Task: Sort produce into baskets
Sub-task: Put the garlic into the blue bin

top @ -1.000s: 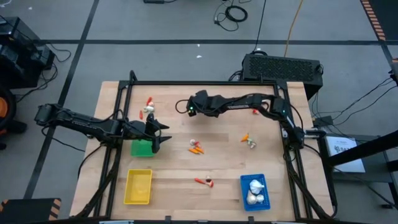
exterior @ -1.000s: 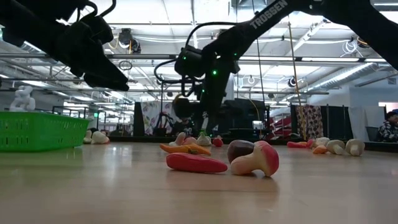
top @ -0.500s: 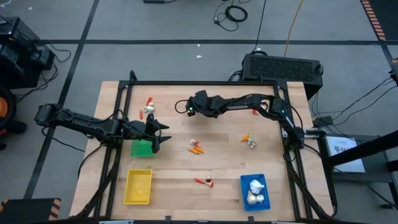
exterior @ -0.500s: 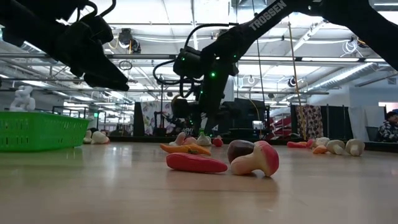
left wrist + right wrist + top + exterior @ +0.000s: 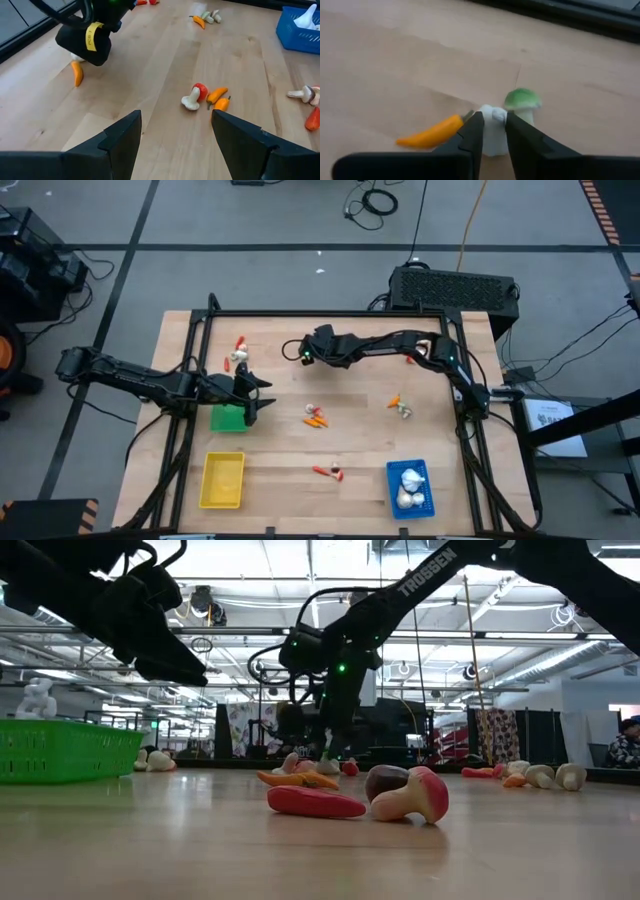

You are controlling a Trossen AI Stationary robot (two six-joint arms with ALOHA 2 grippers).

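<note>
Garlic in blue basket (image 5: pixel 409 486); most produce loose on bench (image 5: pixel 360 440). Right hand (image 5: pixel 493 131) pinching white piece (image 5: pixel 492 134); left hand (image 5: pixel 175 131) wide, empty.

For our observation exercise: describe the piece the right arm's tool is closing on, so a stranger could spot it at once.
Start at the far side of the wooden table, where the right tool points down. Between its fingers sits a small white piece. An orange pepper lies on one side and a green-capped mushroom on the other; only this piece is plain white.
</note>
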